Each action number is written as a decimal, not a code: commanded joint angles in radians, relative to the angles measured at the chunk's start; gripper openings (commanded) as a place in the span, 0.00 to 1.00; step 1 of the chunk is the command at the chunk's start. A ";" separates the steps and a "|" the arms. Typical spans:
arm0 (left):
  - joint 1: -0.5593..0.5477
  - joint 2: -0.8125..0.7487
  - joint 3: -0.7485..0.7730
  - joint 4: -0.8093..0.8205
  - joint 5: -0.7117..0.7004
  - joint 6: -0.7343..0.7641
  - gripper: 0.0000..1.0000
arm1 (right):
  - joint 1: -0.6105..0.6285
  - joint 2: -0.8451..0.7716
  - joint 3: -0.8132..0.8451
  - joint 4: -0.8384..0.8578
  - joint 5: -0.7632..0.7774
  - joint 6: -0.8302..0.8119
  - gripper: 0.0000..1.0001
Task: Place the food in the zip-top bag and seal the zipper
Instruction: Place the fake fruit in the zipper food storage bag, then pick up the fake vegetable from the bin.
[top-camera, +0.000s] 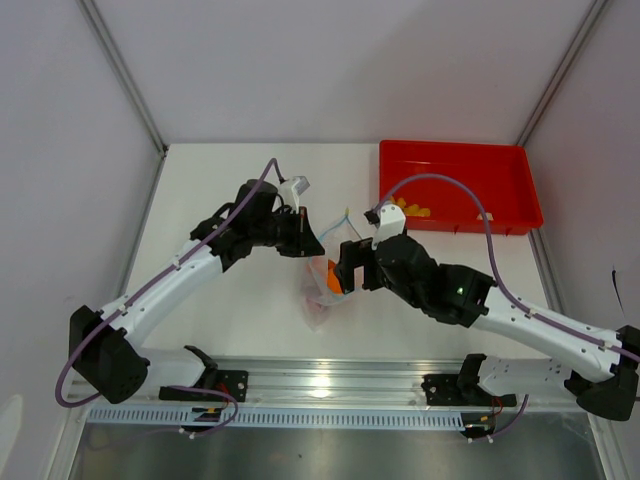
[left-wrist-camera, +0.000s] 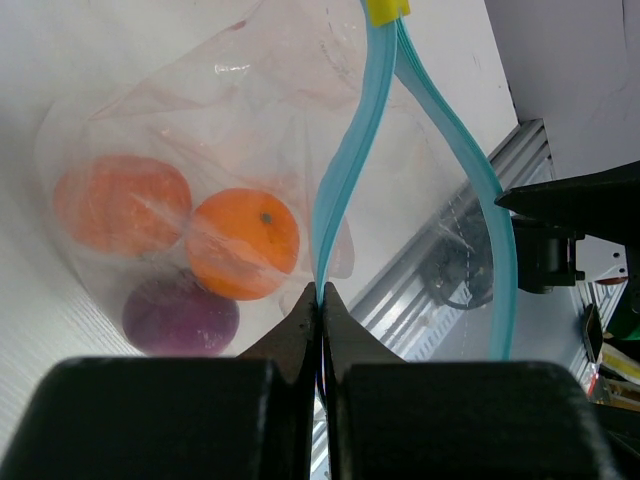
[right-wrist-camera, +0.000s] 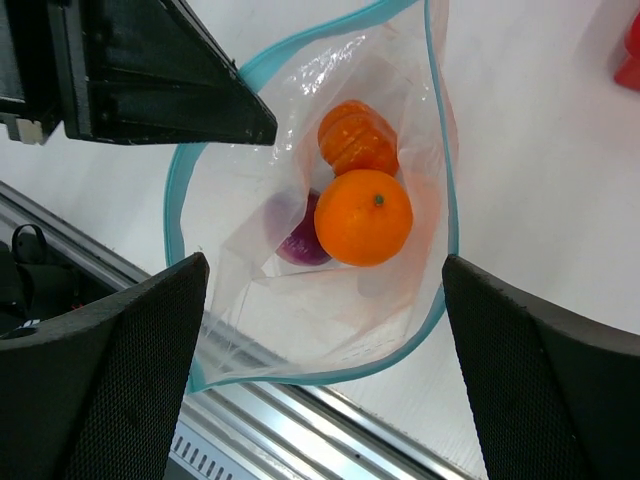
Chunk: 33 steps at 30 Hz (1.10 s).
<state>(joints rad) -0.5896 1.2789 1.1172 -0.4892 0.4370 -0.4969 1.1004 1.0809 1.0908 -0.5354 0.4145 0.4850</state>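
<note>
Clear zip-top bag (right-wrist-camera: 250, 300) sits on the white table (top-camera: 230, 180) between the arms, mouth open. Left gripper (left-wrist-camera: 322, 295) is clamped on one side of the light blue zipper (left-wrist-camera: 345, 180). Right gripper (right-wrist-camera: 324, 260) is spread wide over the mouth, holding nothing. Inside the bag: orange ball (right-wrist-camera: 363, 217), orange pumpkin piece (right-wrist-camera: 357, 138), purple piece (right-wrist-camera: 300, 245). Yellow chunks (top-camera: 410, 209) lie in the red tray (top-camera: 455, 148).

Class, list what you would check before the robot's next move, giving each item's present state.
1. Left tool clamped on zipper: ok.
2. Right tool open, nothing held: ok.
3. Orange ball, pumpkin piece, purple piece inside zip-top bag: ok.
4. All food bagged: not ok, yellow chunks lie in red tray.
5. Zipper sealed: not ok, mouth gapes.
</note>
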 joint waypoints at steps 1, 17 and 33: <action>0.004 -0.016 0.021 0.012 0.008 0.004 0.01 | 0.007 -0.019 0.067 0.028 0.020 -0.035 1.00; 0.004 -0.032 0.000 0.021 -0.035 0.015 0.01 | -0.535 0.062 0.441 0.037 -0.273 -0.140 0.99; 0.005 0.004 -0.006 0.038 -0.008 0.050 0.01 | -1.137 0.729 0.400 0.383 -0.391 -0.131 0.99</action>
<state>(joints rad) -0.5896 1.2850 1.1126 -0.4786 0.4137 -0.4839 -0.0250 1.8107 1.5635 -0.3801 -0.0460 0.3511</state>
